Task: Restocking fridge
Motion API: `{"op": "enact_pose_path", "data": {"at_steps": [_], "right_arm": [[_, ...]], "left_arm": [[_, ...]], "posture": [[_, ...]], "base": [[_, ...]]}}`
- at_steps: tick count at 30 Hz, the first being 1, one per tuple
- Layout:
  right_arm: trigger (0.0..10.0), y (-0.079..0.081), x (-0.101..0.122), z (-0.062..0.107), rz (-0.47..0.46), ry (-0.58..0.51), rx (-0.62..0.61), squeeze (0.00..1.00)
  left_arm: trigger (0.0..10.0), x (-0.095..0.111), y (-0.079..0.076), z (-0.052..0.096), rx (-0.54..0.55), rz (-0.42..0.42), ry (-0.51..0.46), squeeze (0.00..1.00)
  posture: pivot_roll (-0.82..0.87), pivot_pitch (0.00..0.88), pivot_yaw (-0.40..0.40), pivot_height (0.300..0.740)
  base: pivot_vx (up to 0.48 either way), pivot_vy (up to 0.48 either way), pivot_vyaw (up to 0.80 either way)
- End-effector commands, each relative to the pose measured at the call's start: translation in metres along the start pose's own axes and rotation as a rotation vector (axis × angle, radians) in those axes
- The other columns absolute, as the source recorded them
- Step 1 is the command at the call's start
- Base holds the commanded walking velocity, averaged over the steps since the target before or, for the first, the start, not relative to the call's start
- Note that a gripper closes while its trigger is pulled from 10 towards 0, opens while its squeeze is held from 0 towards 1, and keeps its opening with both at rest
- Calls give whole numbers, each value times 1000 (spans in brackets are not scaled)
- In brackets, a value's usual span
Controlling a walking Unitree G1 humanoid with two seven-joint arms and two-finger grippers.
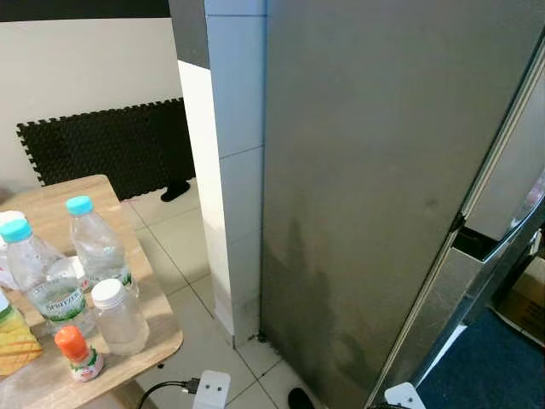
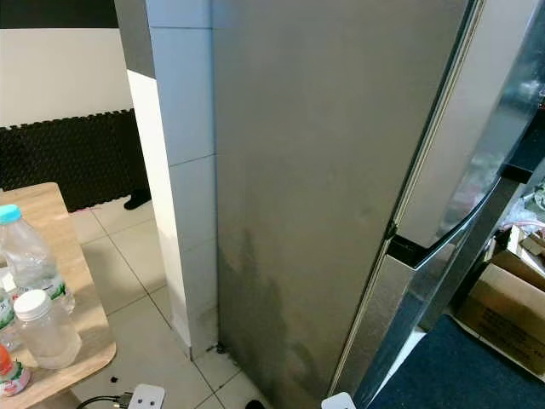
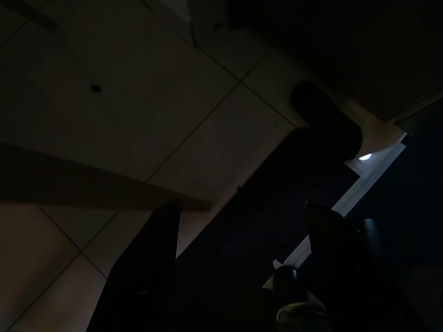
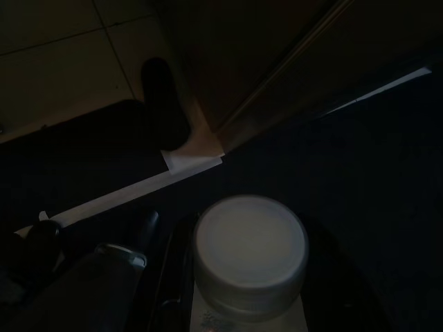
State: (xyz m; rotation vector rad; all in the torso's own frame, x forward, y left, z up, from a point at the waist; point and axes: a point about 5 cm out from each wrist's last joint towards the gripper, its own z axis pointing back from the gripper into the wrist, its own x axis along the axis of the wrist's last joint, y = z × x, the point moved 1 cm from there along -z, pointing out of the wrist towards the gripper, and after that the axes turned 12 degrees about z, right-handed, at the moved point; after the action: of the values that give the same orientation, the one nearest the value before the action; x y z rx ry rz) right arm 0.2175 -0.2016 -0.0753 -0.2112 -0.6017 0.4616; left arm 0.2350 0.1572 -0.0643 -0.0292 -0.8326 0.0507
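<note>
Right gripper (image 4: 228, 304) closed on white-capped bottle (image 4: 250, 252), low beside fridge (image 1: 375, 196). Smooth plastic, prob. light but slippery; grip below cap. Left gripper (image 3: 242, 270) fingers spread, empty, idle near fridge base.

**Colours and patterns beside the fridge**

Brushed grey steel on the fridge (image 1: 375, 196), darker smudged streaks low on its side. Pale wood grain on the desk (image 1: 128, 256). Turquoise caps on two clear water bottles (image 1: 95, 243), green-and-white labels. White cap on a clear jar (image 1: 119, 317); orange cap on a small bottle (image 1: 78, 353). White tiles with grey grout on the floor (image 1: 183, 247). Black interlocking texture on the foam mat (image 1: 102, 145). Dark blue rug (image 2: 460, 366); brown cardboard box (image 2: 502, 311).
</note>
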Motion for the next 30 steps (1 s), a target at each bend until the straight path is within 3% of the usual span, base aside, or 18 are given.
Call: {"op": "enact_pose_path", "data": {"at_steps": [1, 13, 30], "right_arm": [[10000, -3, -4, 0, 5, 13, -7, 0], [10000, 5, -9, 1, -27, 25, 1, 0], [10000, 5, -10, 1, -28, 26, -1, 0]], "left_arm": [[10000, -5, -2, 1, -4, 13, 9, 0], [10000, 5, -4, -1, -29, -43, -9, 0], [10000, 2, -4, -1, -31, -42, 2, 0]], "posture": [[-54, 86, -52, 740], [-55, 89, -21, 740], [-62, 91, -20, 740]], "base": [[0, 0, 0], [0, 0, 0], [0, -459, 0]]}}
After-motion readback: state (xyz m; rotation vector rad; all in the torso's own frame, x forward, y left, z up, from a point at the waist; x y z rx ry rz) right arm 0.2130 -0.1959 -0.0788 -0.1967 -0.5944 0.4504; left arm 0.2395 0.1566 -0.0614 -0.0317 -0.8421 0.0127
